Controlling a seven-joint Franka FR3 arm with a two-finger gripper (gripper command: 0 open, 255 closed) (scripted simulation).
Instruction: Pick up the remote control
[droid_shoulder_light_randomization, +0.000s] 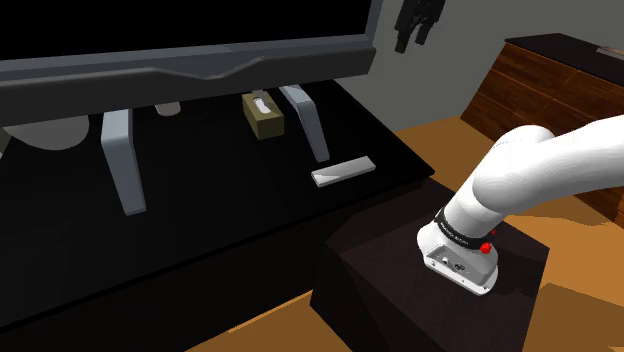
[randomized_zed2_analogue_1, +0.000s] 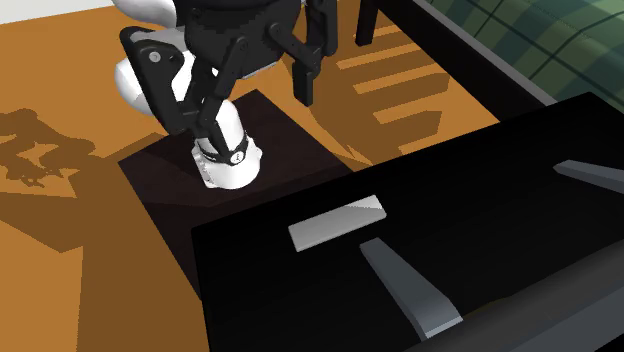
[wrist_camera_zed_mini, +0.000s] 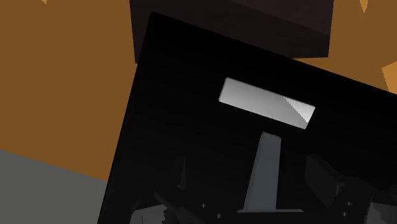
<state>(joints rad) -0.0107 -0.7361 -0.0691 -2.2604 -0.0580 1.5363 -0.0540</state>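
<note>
On a long black table, beneath a large television on grey legs, nothing has been lifted yet. The white arm's gripper hangs high above, jaws apart and empty. An olive tissue box holds a white tissue poking out. The flat grey remote control lies near the table edge beside the stand; descent, grasp and lift remain.

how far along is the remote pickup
Nothing is done yet: the grey remote control lies flat on the black table, beside a TV stand leg. In hand: the gripper hangs open well above the table, touching nothing. Left: descend, close on the remote, lift.
</note>
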